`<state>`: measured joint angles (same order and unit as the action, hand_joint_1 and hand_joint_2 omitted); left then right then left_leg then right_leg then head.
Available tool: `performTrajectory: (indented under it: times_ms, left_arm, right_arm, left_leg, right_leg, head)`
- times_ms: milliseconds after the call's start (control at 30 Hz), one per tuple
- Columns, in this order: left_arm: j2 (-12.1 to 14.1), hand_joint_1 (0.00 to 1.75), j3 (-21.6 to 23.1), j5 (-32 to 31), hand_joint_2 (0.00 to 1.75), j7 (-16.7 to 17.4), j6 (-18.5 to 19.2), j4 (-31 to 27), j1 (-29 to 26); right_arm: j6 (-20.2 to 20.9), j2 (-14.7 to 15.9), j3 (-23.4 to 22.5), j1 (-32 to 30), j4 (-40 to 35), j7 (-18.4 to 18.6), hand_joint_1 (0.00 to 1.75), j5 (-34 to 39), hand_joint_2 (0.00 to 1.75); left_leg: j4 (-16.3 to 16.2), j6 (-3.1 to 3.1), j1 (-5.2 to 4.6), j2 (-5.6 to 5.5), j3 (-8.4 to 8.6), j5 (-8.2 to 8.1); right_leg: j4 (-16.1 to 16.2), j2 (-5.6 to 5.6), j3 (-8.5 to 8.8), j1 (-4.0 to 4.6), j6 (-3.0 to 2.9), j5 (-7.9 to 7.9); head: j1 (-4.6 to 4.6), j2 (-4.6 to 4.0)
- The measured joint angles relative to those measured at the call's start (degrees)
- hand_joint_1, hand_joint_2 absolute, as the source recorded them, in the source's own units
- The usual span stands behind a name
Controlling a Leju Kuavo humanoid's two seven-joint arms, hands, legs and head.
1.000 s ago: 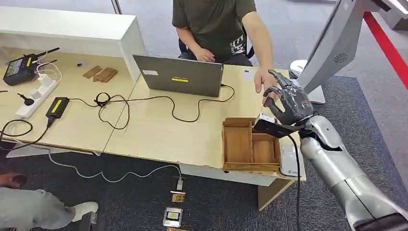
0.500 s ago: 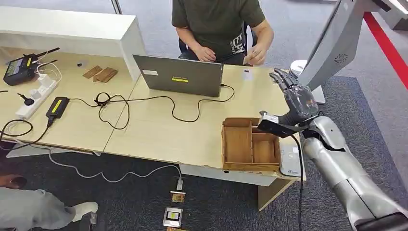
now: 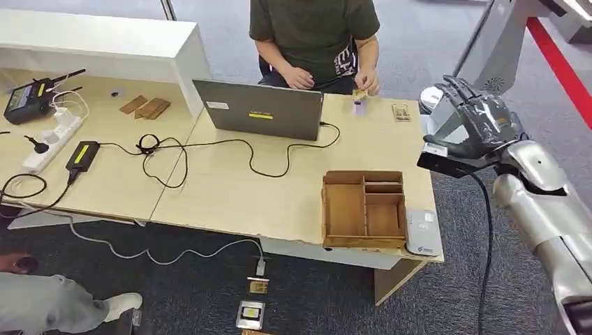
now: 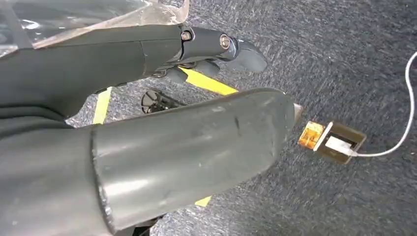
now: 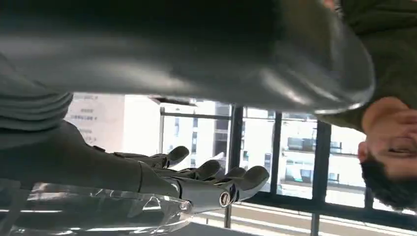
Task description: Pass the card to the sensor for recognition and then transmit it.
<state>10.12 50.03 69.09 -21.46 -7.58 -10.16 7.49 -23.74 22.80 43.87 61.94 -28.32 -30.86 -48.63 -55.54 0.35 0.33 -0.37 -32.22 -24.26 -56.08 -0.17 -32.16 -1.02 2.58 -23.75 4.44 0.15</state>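
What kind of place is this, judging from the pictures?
Probably an office or a lab test area: a laptop on light wooden desks, a grey carpet floor, and large windows facing buildings.

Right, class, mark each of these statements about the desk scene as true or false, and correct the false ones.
1. The robot's right hand holds a card. False: its fingers are spread and nothing is in it.
2. The wooden tray sits near the desk's front right corner. True.
3. The laptop lies flat and closed. False: it stands open, its lid's back towards the robot.
4. The person holds a small yellowish item at the far edge of the desk. True.
5. The left hand rests on the desk. False: the left wrist view shows it above grey carpet.
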Motion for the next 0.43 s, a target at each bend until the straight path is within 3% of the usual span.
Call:
performTrajectory:
  times_ms: [200, 333, 433]
  left_arm:
    - [0.0, 0.00, 0.0, 0.0, 0.00, 0.0, 0.0, 0.0, 0.2]
    - [0.0, 0.00, 0.0, 0.2, 0.00, 0.0, 0.0, 0.0, 0.1]
    - [0.0, 0.00, 0.0, 1.0, 0.00, 0.0, -0.3, 0.0, -0.1]
  right_arm:
    - [1.0, 1.0, 0.1, 0.5, 1.5, 1.2, 0.00, -1.5, 0.00]
    - [1.4, 3.2, 0.9, 1.3, 3.0, 6.3, 0.00, -8.8, 0.00]
    - [5.5, 6.0, 1.6, 2.3, 5.1, 11.2, 0.00, -12.3, 0.00]
  left_leg:
    - [0.0, 0.00, -0.02, 0.00, 0.03, 0.01]
    - [0.0, 0.00, -0.01, -0.02, 0.00, 0.01]
    - [0.0, 0.01, -0.01, -0.03, -0.03, 0.00]
  right_leg:
    - [0.0, -0.02, -0.01, 0.02, 0.00, 0.00]
    - [0.0, -0.04, -0.01, 0.01, 0.00, 0.00]
    - [0.0, -0.06, 0.00, -0.02, 0.01, 0.00]
  head:
    - [0.02, 0.00]
    - [0.02, 0.00]
    - [0.02, 0.00]
